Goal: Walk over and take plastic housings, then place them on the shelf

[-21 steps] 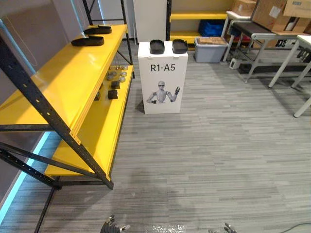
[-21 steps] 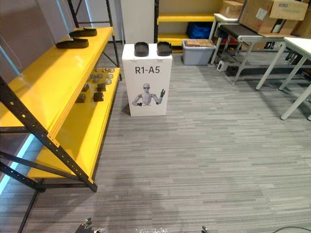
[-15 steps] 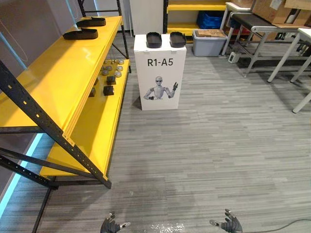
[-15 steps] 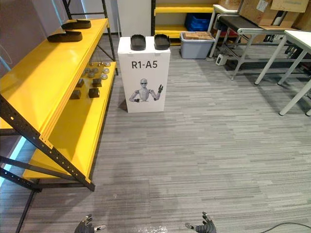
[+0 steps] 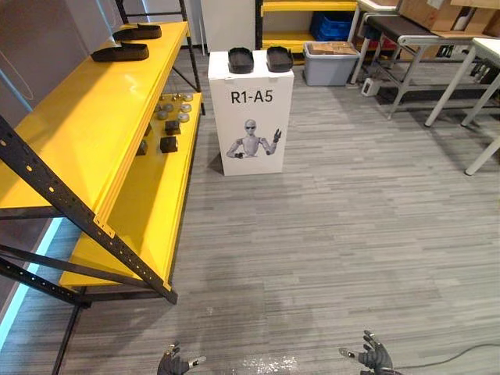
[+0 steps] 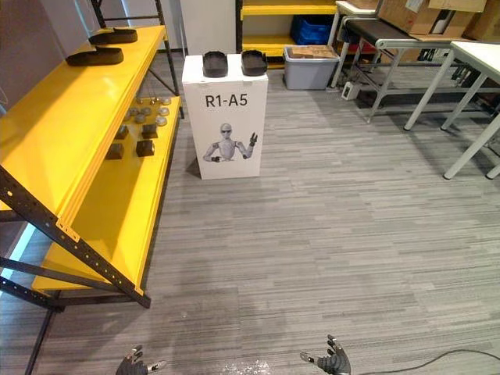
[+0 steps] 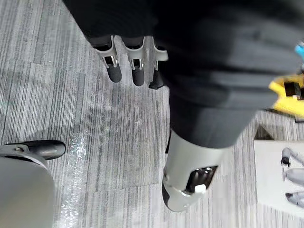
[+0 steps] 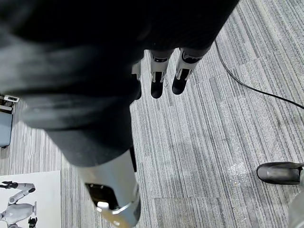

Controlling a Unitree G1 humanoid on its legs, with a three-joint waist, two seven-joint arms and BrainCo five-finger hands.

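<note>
Two black housings lie at the far end of the yellow shelf's (image 5: 94, 125) top board, the near housing (image 5: 120, 53) just in front of the far housing (image 5: 138, 31). Small parts (image 5: 168, 125) sit on the board below. The left hand (image 5: 173, 363) hangs low over the floor (image 5: 312, 234), fingers (image 7: 126, 64) straight and loose, holding nothing. Beyond it a white stand (image 5: 250, 117) stands beside the shelf's far end and carries two more side by side: the left housing (image 5: 241, 59) and the right housing (image 5: 279, 58). A grey bin (image 5: 328, 66) sits behind the stand. The right hand (image 5: 375, 359) hangs likewise, fingers (image 8: 156, 76) spread and empty. A bench (image 5: 488, 55) stands at the far right.
</note>
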